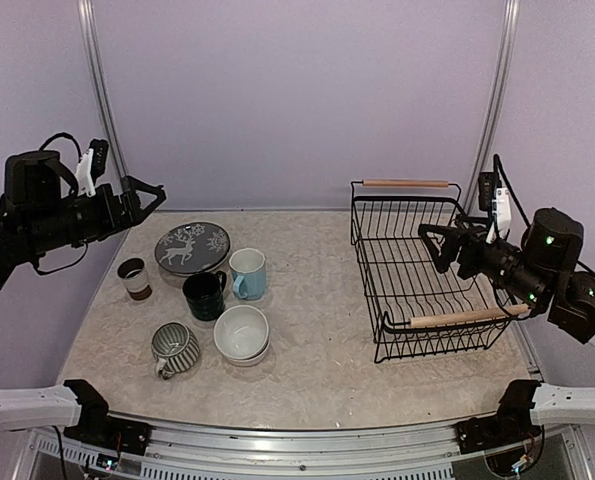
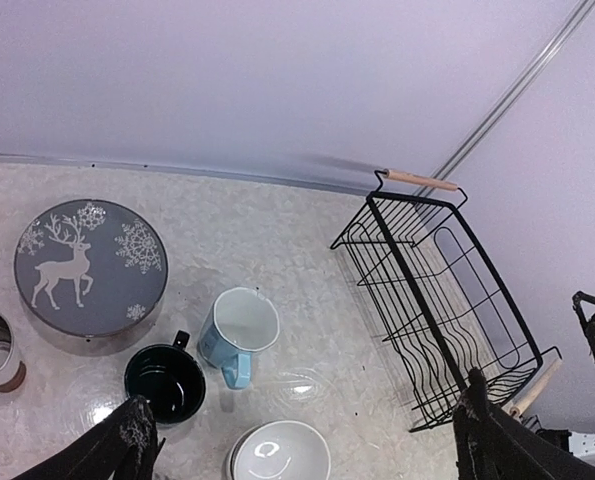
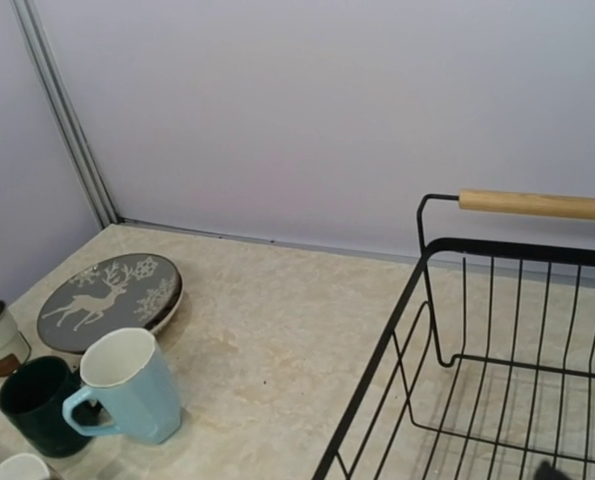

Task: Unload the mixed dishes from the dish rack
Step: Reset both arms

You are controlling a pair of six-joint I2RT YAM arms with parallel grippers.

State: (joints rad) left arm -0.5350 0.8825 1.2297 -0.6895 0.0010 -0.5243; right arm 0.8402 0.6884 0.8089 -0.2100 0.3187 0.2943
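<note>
The black wire dish rack [image 1: 365,272] stands empty at the right; it also shows in the left wrist view [image 2: 422,283] and the right wrist view [image 3: 374,360]. On the table at the left sit the deer-pattern plate [image 1: 192,247], brown-white cup [image 1: 134,278], dark green mug [image 1: 205,295], light blue mug [image 1: 248,273], stacked white bowls [image 1: 242,333] and striped grey mug [image 1: 175,348]. The striped plate does not show. My left gripper [image 1: 142,197] is open and empty, raised above the plate's left. My right gripper [image 1: 435,245] is open and empty over the rack.
The rack has two wooden rod handles, front [image 1: 464,317] and back [image 1: 405,183]. Purple walls with metal corner posts enclose the table on three sides. Bare tabletop [image 1: 317,300] lies between the dishes and the rack.
</note>
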